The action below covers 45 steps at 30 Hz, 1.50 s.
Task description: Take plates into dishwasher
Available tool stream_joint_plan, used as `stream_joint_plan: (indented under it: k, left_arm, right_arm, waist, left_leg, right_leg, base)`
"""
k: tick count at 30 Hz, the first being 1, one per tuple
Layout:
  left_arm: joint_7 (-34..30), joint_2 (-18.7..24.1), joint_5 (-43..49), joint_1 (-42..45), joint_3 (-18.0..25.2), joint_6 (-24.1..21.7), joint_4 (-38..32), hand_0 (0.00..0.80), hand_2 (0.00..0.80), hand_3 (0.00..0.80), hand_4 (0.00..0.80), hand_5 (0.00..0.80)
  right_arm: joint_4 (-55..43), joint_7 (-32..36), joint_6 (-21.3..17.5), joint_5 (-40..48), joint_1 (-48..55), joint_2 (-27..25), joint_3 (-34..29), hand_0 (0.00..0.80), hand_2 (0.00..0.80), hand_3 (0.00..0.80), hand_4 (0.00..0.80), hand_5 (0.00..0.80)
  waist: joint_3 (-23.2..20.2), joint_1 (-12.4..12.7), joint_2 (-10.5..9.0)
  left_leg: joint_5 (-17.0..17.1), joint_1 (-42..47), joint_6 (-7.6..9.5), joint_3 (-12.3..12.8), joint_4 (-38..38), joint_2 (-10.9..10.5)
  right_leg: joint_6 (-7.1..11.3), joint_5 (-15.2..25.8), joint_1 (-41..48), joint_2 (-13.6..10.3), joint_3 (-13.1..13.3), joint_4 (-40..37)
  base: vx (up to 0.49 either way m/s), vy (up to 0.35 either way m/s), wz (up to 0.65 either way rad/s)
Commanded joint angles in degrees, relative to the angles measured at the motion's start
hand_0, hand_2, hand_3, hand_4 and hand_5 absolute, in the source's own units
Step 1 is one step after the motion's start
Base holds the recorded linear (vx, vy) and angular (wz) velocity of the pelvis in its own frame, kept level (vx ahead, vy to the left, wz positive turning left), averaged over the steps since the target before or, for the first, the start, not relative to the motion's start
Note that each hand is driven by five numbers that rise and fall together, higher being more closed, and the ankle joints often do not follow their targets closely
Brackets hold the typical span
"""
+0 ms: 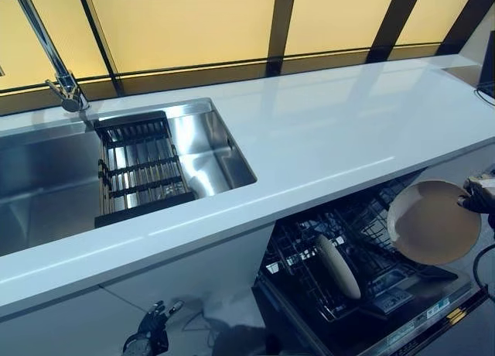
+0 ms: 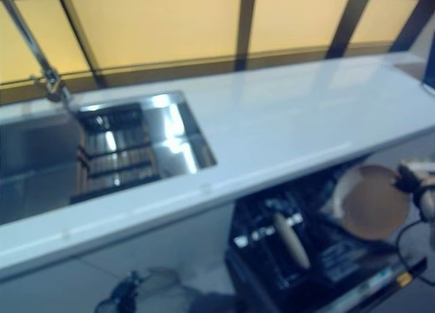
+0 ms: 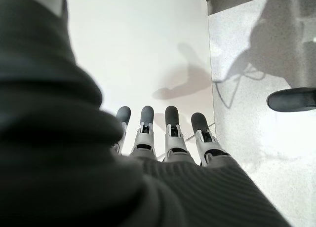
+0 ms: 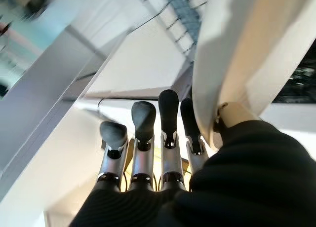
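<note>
Plates are what matters here, and there are 2 in sight, both at the open dishwasher (image 1: 363, 294) under the white counter (image 1: 325, 139). Going left to right: the sink (image 1: 46, 178) with its black drying rack (image 1: 139, 174) and tall tap (image 1: 46, 50) sits well apart from the work. Low down in front of the cabinet hangs the left hand (image 1: 151, 333), fingers straight and relaxed, holding nothing. Next comes the plate already loaded (image 1: 338, 267), standing on edge in the dark lower rack (image 1: 309, 255) and leaning a little. To its right, the held plate (image 1: 433, 220) is gripped at its right rim by the right hand (image 1: 479, 193); the wrist view shows the thumb pinching the rim while the fingers (image 4: 168, 113) lie nearly straight along its back.

The held plate hangs above the rack's right part, its hollow face turned up toward the camera rather than edge-on. The rack slots lie down and to the left of it. My judgement is that the plate must be tipped so its face runs parallel to the loaded one, then lowered into a free slot beside it. Only the right hand is placed for that.
</note>
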Motion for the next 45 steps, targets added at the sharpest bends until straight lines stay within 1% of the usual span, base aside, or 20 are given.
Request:
stream_joint_plan:
  k: [1, 6, 14, 27, 34, 39, 45]
  left_arm:
    - [0.31, 0.79, -0.31, -2.91, 1.24, -2.04, 0.96, 0.000, 0.000, 0.000, 0.000, 0.000]
    - [0.61, 0.18, -0.09, -2.97, 1.00, -1.46, 0.21, 0.000, 0.000, 0.000, 0.000, 0.000]
    - [1.16, -0.52, 0.40, -2.83, 0.40, -0.91, -0.65, 0.000, 0.000, 0.000, 0.000, 0.000]
    - [1.33, -0.97, 1.10, -2.79, -0.38, -0.04, -1.58, 0.000, 0.000, 0.000, 0.000, 0.000]
    - [1.20, -1.63, 0.73, -2.92, -0.98, -0.18, -1.73, 0.000, 0.000, 0.000, 0.000, 0.000]
    - [1.76, -1.88, 0.40, -3.24, -1.74, 0.13, -1.88, 0.000, 0.000, 0.000, 0.000, 0.000]
    - [1.88, -1.76, 1.03, -3.09, -2.12, 0.48, -2.30, 0.000, 0.000, 0.000, 0.000, 0.000]
  right_arm:
    - [-3.57, -1.98, 5.78, -10.20, -1.45, 1.58, -2.50, 0.800, 0.800, 0.800, 0.800, 0.800]
    - [-5.29, -2.44, 7.73, -15.18, 0.22, 3.91, -2.10, 0.800, 0.800, 0.800, 0.800, 0.800]
    - [-4.53, -3.94, 8.38, -19.96, -0.06, 6.86, 0.53, 0.800, 0.800, 0.800, 0.800, 0.800]
    - [-1.36, -1.50, 8.62, -25.45, -4.28, 11.69, 8.25, 0.800, 0.800, 0.800, 0.800, 0.800]
    - [1.70, 0.09, 9.97, -26.72, -6.24, 15.08, 12.88, 0.800, 0.800, 0.800, 0.800, 0.800]
    - [5.92, 0.97, 12.17, -27.31, -7.72, 18.11, 17.14, 0.800, 0.800, 0.800, 0.800, 0.800]
    - [12.52, 1.46, 15.43, -25.47, -9.25, 21.39, 20.79, 0.800, 0.800, 0.800, 0.800, 0.800]
  waist:
    - [-0.22, 0.92, -1.89]
    - [-0.39, 1.36, -1.58]
    - [-0.47, 2.18, -1.22]
    - [-0.74, 3.88, -0.49]
    - [-0.76, 4.58, -0.25]
    - [-0.86, 5.42, -0.09]
    - [-1.02, 6.66, 0.23]
  left_leg:
    - [-5.83, 3.26, 2.84, -0.41, 0.19, -1.55]
    - [-5.85, 3.14, 3.06, -0.74, 0.19, -1.64]
    - [-5.82, 2.88, 3.24, -1.30, 0.19, -1.77]
    - [-5.74, 2.36, 3.33, -2.69, 0.19, -2.10]
    - [-5.80, 2.36, 3.42, -3.28, 0.19, -2.25]
    - [-5.72, 2.19, 3.42, -3.83, 0.19, -2.32]
    - [-5.61, 2.10, 3.29, -4.75, 0.19, -2.22]
  right_leg:
    - [3.93, 3.32, -1.88, 0.53, -0.44, 0.12]
    - [3.99, 3.30, -1.89, 0.51, -0.54, 0.12]
    - [3.99, 3.19, -1.93, 0.27, -0.93, 0.12]
    - [3.90, 3.00, -2.00, -0.15, -1.70, 0.12]
    - [3.84, 2.86, -1.84, -0.33, -1.98, 0.12]
    - [3.81, 2.85, -1.75, -0.54, -2.59, 0.12]
    - [3.73, 2.68, -1.43, -0.96, -3.67, 0.12]
  base:
    - [0.000, 0.000, 0.00]
    - [0.000, 0.000, 0.00]
    - [0.000, 0.000, 0.00]
    - [-0.001, 0.002, 0.01]
    - [0.000, 0.002, 0.03]
    - [0.000, 0.000, 0.00]
    - [0.011, -0.012, 0.08]
